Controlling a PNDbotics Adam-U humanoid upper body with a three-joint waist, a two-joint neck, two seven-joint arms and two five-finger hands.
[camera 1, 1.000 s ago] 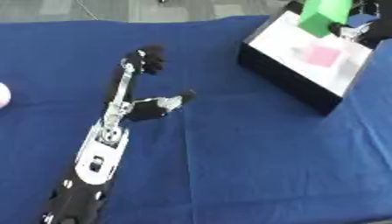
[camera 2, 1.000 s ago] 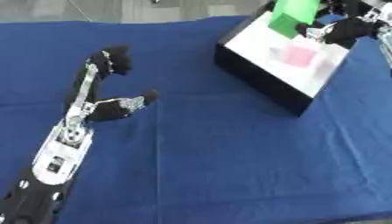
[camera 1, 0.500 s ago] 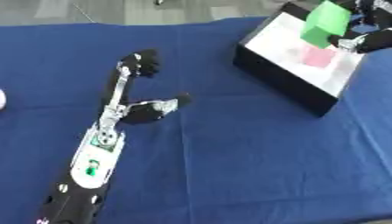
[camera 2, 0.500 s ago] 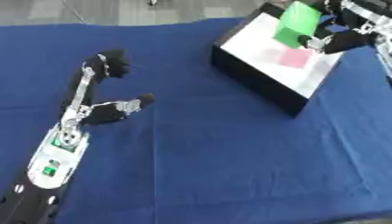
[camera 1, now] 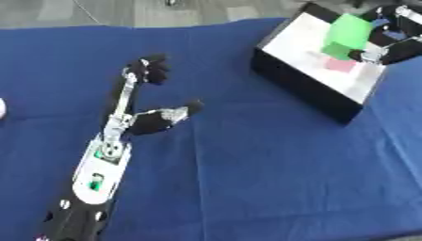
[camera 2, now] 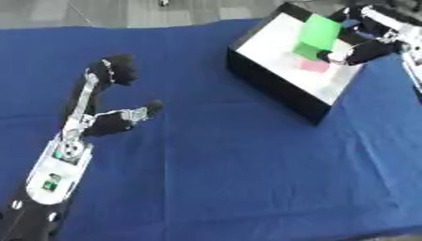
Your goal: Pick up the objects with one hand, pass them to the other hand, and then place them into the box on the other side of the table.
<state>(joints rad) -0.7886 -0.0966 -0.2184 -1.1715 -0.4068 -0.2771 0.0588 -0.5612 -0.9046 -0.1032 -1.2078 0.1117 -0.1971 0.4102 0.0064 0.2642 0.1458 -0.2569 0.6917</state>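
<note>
On the left side of the blue tablecloth (camera 1: 247,155), the left hand (camera 1: 148,120) lies idle with its fingers extended and its thumb spread, holding nothing; at the far left edge a small white thing (camera 1: 3,108) just shows, too cut off to identify. Toward the upper right stands the black box (camera 2: 272,84) with its pale floor, and a pink block (camera 2: 313,66) already lies inside it. Above that floor the right hand (camera 2: 362,44) is opening its fingers and thumb to let go of a green block (camera 2: 316,33), which hangs tilted over the box's opening, near the pink one but seemingly not yet resting on the bottom. The step in hand looks like the final placing. To do it well, the block should probably come to rest on the floor, on the bare area beside the pink block and not on top of it, and away from the walls. The fingers should finish spreading, and the hand should lift straight up so the fingertips do not drag the block or catch the rim.
</note>
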